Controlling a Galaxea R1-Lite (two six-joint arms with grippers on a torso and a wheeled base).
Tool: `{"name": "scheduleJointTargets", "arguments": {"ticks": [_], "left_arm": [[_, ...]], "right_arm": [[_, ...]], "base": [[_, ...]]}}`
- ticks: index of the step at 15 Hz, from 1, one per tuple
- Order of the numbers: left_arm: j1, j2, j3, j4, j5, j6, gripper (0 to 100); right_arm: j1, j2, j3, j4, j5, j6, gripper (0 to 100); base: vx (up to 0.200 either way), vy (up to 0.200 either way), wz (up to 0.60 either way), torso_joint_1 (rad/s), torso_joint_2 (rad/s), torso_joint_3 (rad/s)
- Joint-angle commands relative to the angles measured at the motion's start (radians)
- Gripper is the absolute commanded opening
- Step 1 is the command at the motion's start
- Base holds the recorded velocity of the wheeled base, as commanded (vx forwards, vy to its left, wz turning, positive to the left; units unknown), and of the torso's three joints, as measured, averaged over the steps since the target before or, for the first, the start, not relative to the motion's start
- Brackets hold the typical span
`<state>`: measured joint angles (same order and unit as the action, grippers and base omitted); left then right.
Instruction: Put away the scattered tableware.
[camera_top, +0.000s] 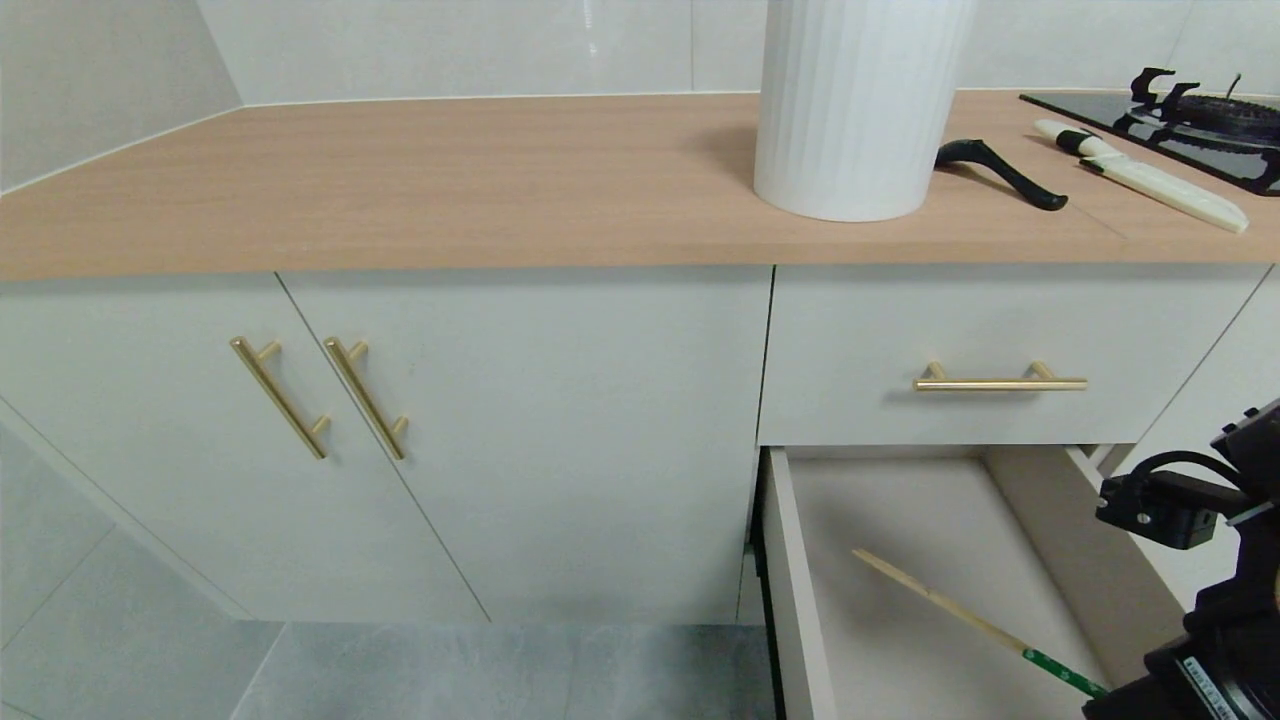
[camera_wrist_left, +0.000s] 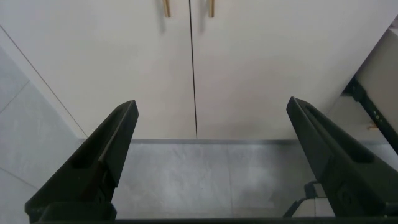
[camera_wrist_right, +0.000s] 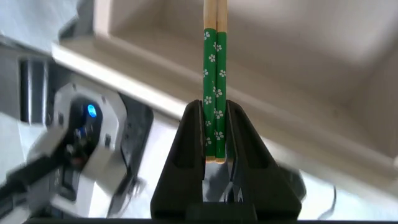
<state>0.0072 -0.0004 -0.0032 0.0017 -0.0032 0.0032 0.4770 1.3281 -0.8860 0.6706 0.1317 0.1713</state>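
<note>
Kitchen seen before me: a wood-grain countertop (camera_top: 400, 190) runs below a white tiled wall (camera_top: 450, 45). Under the countertop are pale cabinet doors (camera_top: 550, 440) with brass handles (camera_top: 280, 397), a shut drawer (camera_top: 1000, 330) above an open drawer (camera_top: 795, 580), and grey floor tiles (camera_top: 450, 670).

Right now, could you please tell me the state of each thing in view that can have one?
lower drawer: pulled open.
upper drawer: shut.
cabinet doors: shut.
chopsticks: held as a pair, reaching over the lower drawer's inside.
right gripper: shut on the chopsticks.
left gripper: open, empty.
knife: lying flat on the countertop.
black handle: lying on the countertop.
white container: upright on the countertop.
</note>
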Motion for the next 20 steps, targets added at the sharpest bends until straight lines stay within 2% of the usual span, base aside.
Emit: {"name": "scheduleJointTargets", "arguments": {"ticks": [1, 5, 6, 10, 15, 17, 20], "left_arm": [[0.0, 0.0, 0.0, 0.0, 0.0, 0.0, 100], [0.0, 0.0, 0.0, 0.0, 0.0, 0.0, 100], [0.0, 0.0, 0.0, 0.0, 0.0, 0.0, 100], [0.0, 0.0, 0.0, 0.0, 0.0, 0.0, 100], [0.0, 0.0, 0.0, 0.0, 0.0, 0.0, 100], [0.0, 0.0, 0.0, 0.0, 0.0, 0.0, 100], [0.0, 0.0, 0.0, 0.0, 0.0, 0.0, 100]], "right_arm": [[0.0, 0.029, 0.022, -0.048, -0.001, 0.004, 0], [0.002, 0.16, 0.101, -0.321, -0.043, 0.123, 0], [0.006, 0.212, 0.094, -0.358, -0.066, 0.191, 0], [0.037, 0.333, 0.122, -0.511, -0.07, 0.287, 0], [0.037, 0.464, 0.176, -0.674, -0.184, 0.31, 0], [0.037, 0.494, 0.193, -0.712, -0.184, 0.31, 0], [0.037, 0.597, 0.243, -0.85, -0.184, 0.31, 0]], "base": [[0.0, 0.0, 0.0, 0.0, 0.0, 0.0], [0.0, 0.0, 0.0, 0.0, 0.0, 0.0], [0.0, 0.0, 0.0, 0.0, 0.0, 0.0], [0.0, 0.0, 0.0, 0.0, 0.0, 0.0], [0.0, 0.0, 0.0, 0.0, 0.0, 0.0], [0.0, 0.0, 0.0, 0.0, 0.0, 0.0], [0.0, 0.0, 0.0, 0.0, 0.0, 0.0]]}}
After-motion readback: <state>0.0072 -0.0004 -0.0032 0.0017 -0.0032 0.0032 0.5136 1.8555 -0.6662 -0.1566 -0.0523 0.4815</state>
